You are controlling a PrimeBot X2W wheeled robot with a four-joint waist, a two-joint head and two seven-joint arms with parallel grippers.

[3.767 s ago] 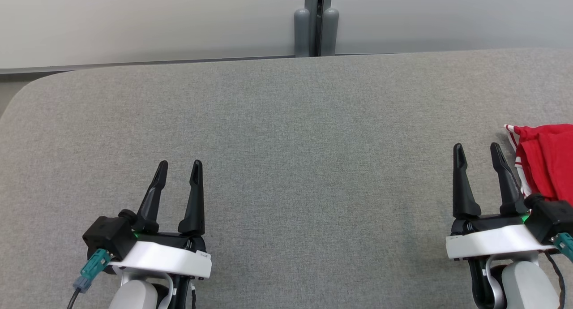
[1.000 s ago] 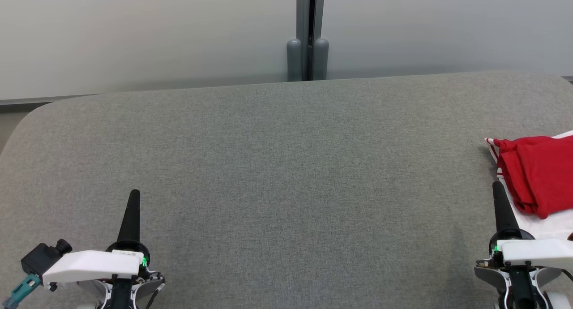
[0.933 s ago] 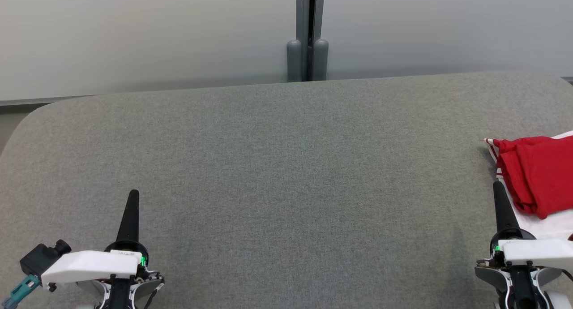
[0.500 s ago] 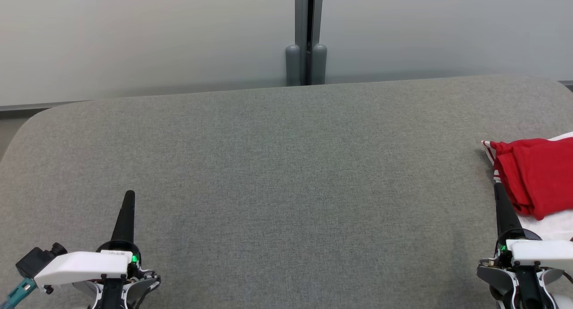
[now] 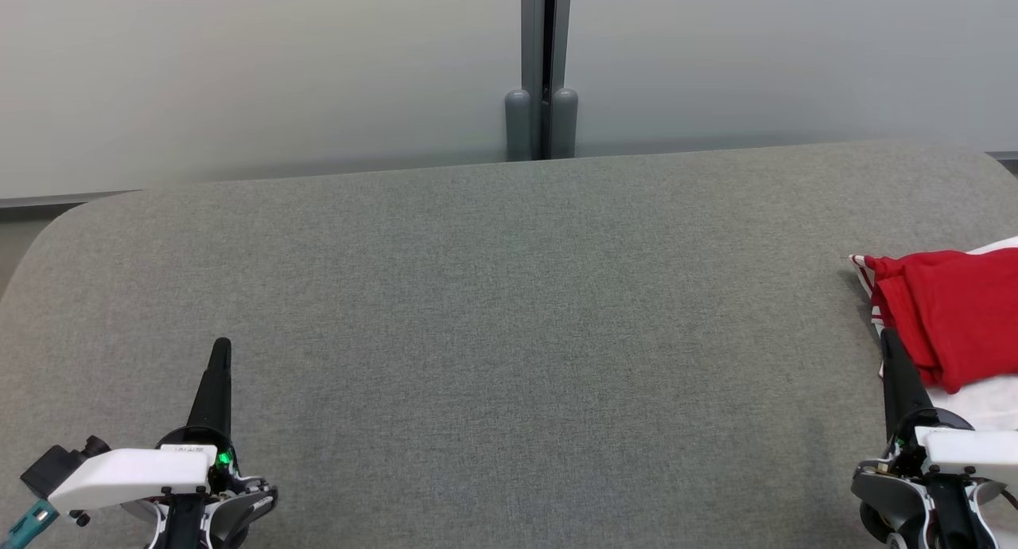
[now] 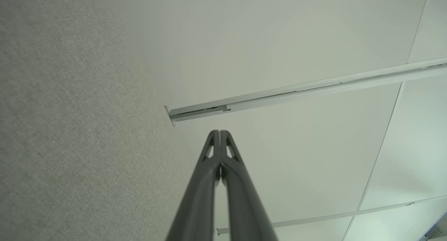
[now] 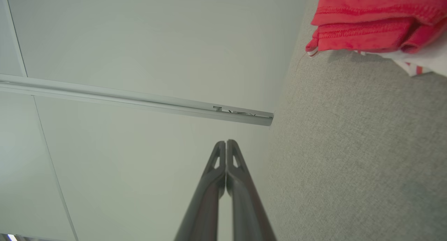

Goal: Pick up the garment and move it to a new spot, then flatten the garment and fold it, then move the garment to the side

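Red garment, folded, lies at 3 o'clock on the surface, at 1 o'clock just beside our right tool, clenched empty; our left tool, likewise clenched, sits well apart.

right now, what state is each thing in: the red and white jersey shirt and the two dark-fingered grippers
red jersey shirt with white sleeves: folded over in layers, lying at the right side of the grey fabric table, not held
left gripper, two long dark fingers: shut, empty
right gripper, two long dark fingers: shut, empty, beside the shirt
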